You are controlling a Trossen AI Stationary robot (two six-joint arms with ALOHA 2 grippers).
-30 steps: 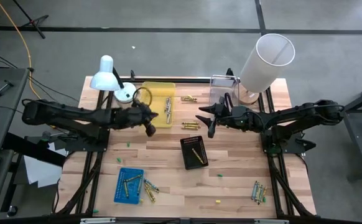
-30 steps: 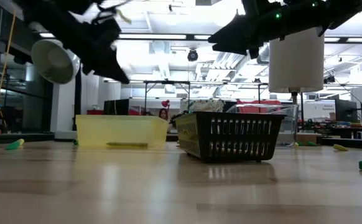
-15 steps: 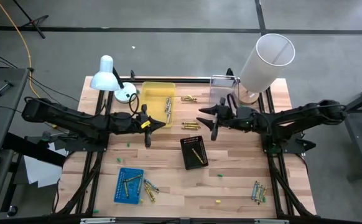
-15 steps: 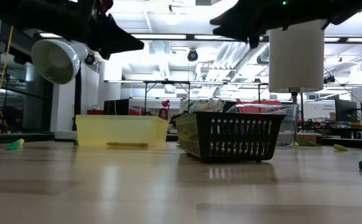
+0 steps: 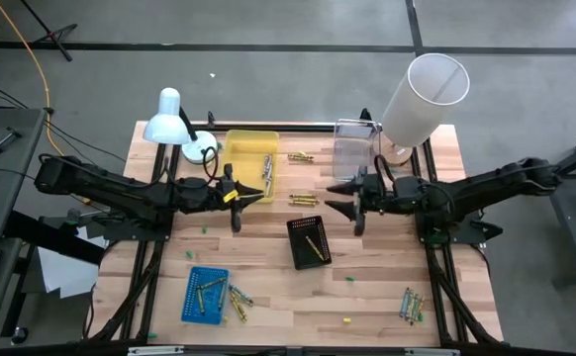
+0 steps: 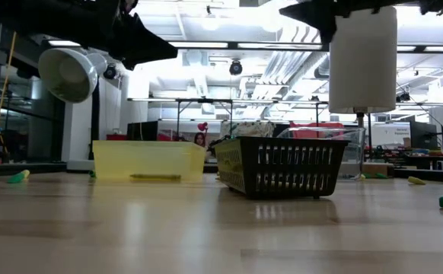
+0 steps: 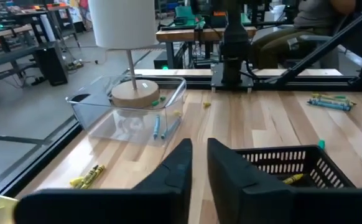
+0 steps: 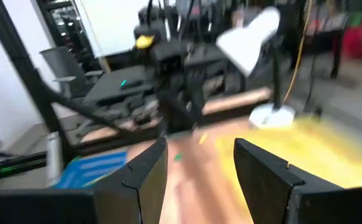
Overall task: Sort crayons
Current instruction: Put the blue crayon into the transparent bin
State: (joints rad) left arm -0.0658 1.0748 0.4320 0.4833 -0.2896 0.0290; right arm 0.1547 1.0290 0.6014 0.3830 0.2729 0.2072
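Crayons lie in the yellow tray (image 5: pixel 251 163), in the black basket (image 5: pixel 309 240) and in the blue tray (image 5: pixel 205 294). Loose crayons rest on the wood at the far middle (image 5: pixel 302 156), between the grippers (image 5: pixel 305 200), beside the blue tray (image 5: pixel 237 302) and at the near right (image 5: pixel 412 305). My left gripper (image 5: pixel 256 198) hovers level by the yellow tray's near right corner. Its fingers (image 7: pixel 198 146) stand a narrow gap apart with nothing between them. My right gripper (image 5: pixel 339 196) hovers opposite it, open and empty (image 8: pixel 199 149).
A clear tray (image 5: pixel 355 148) stands at the far right, next to a tall white lampshade (image 5: pixel 422 94) on a round base. A white desk lamp (image 5: pixel 169 119) stands at the far left. Small green and yellow specks dot the table.
My left gripper has tipped up from pointing down over the yellow tray's near edge to level, pointing toward the table's right. My right gripper has drawn back toward the table's right edge and risen.
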